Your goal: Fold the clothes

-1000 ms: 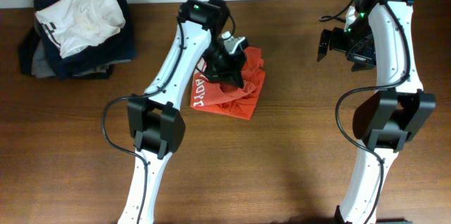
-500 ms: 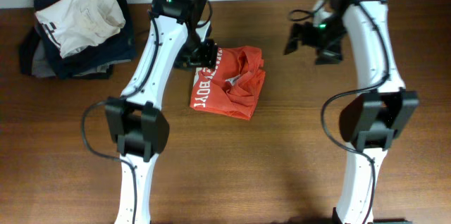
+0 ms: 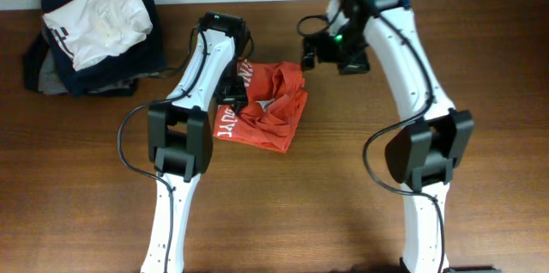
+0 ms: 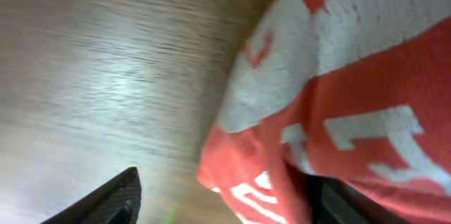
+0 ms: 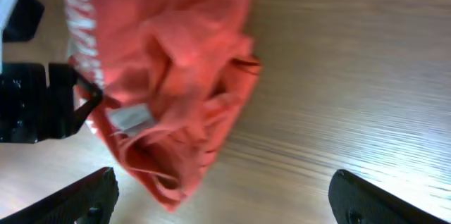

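Two arms reached over the wooden table (image 3: 326, 196). The red-orange T-shirt (image 3: 270, 114) lay crumpled at mid-table, with white lettering (image 3: 225, 123) along its left edge and a small white tag (image 5: 130, 117) among the folds. The left gripper (image 4: 222, 199) sat at that edge, its fingers (image 4: 106, 196) spread wide with the lettered hem between them. The wrist view was too blurred to tell whether they touched the cloth. The right gripper (image 5: 225, 196) hung wide open near the shirt's far right corner. A white garment (image 3: 99, 20) topped a dark pile (image 3: 51, 75) at the far left.
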Robot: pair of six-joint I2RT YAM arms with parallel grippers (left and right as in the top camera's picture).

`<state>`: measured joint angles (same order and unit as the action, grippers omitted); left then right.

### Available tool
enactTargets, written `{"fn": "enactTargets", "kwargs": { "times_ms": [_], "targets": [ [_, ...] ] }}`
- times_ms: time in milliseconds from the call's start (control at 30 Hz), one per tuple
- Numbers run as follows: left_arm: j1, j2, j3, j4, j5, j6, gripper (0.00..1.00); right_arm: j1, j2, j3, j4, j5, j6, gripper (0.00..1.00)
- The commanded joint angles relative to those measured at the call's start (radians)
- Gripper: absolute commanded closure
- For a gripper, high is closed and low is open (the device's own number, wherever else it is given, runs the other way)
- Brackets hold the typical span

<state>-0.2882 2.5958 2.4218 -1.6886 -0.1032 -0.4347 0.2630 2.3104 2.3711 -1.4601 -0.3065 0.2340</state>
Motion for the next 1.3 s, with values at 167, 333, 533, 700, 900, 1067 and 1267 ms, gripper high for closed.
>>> {"fn": "enactTargets", "kwargs": {
  "times_ms": [167,333,533,700,900,1067,1267],
  "targets": [
    [0.183,-0.093,0.029,0.0,0.035,-0.043,0.13,0.216,0.066,-0.045,-0.001,0.05,0.192,0.0],
    [0.237,-0.093,0.029,0.005,0.035,-0.043,0.02,0.253,0.069,-0.184,0.098,0.049,0.22,0.25],
    [0.236,-0.092,0.029,0.009,0.035,-0.043,0.01,0.265,0.069,-0.189,0.118,0.189,0.22,0.96],
    [0.236,-0.092,0.029,0.004,0.035,-0.043,0.01,0.212,0.069,-0.189,-0.072,0.296,0.22,0.96],
    [0.237,-0.092,0.029,0.007,0.035,-0.043,0.01,0.19,0.069,-0.272,-0.126,0.462,0.22,0.96],
    [0.237,-0.092,0.029,0.001,0.035,-0.043,0.01,0.036,0.066,-0.271,-0.235,0.658,0.22,0.51],
    [0.236,-0.092,0.029,0.004,0.035,-0.043,0.01,-0.098,0.018,-0.209,-0.065,0.042,-0.143,0.44]
  ]
}}
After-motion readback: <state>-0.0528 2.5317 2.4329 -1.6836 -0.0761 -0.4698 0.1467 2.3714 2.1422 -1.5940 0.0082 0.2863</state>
